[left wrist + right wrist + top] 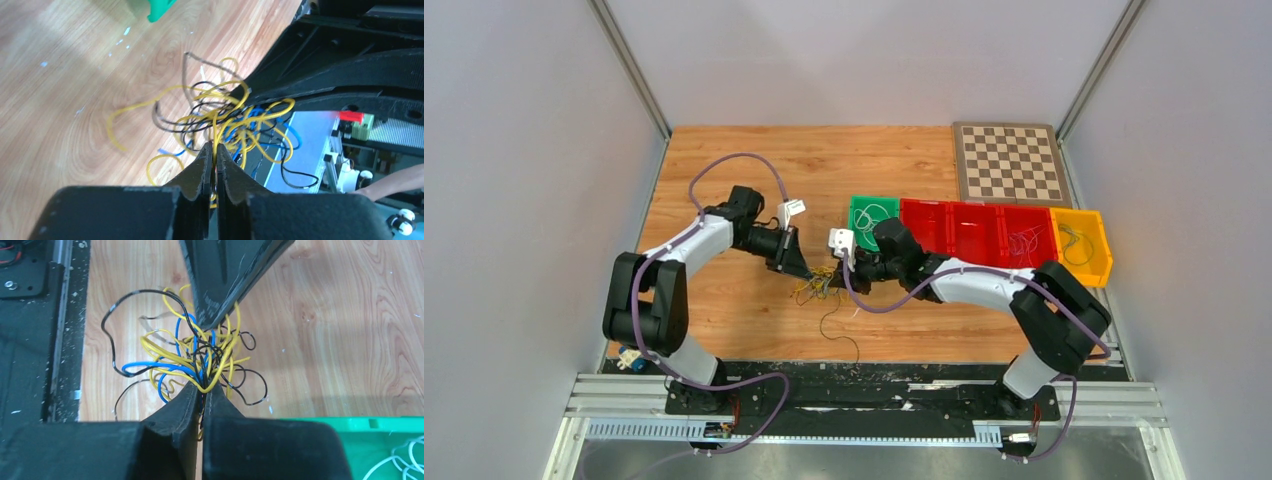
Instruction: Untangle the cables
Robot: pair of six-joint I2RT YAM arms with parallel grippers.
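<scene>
On my left, the left gripper (807, 270) reaches in low over the wooden table (724, 160), and its wrist camera shows me the left gripper (213, 148) with its jaws pinched almost together on a yellow strand of the cables (225, 120). The cables (820, 288) sit as one small snarl of yellow, blue and dark wire between the two arms, near the middle of the table, with one dark loop trailing toward the near edge. From the other side the right gripper (844, 270) meets the same snarl, the two grippers nearly tip to tip. On its own camera the right gripper (202, 388) has its jaws closed down narrow, with yellow and dark strands of the cables (195, 357) running in between them. Just behind that wrist stands a green bin (874, 198) with a coil of white wire (872, 215) inside; I see the green bin (350, 422) at the lower right of the right wrist view. Further right come the red bins (974, 203), then an orange bin (1084, 213), and a chessboard (1010, 162) lies behind them.
</scene>
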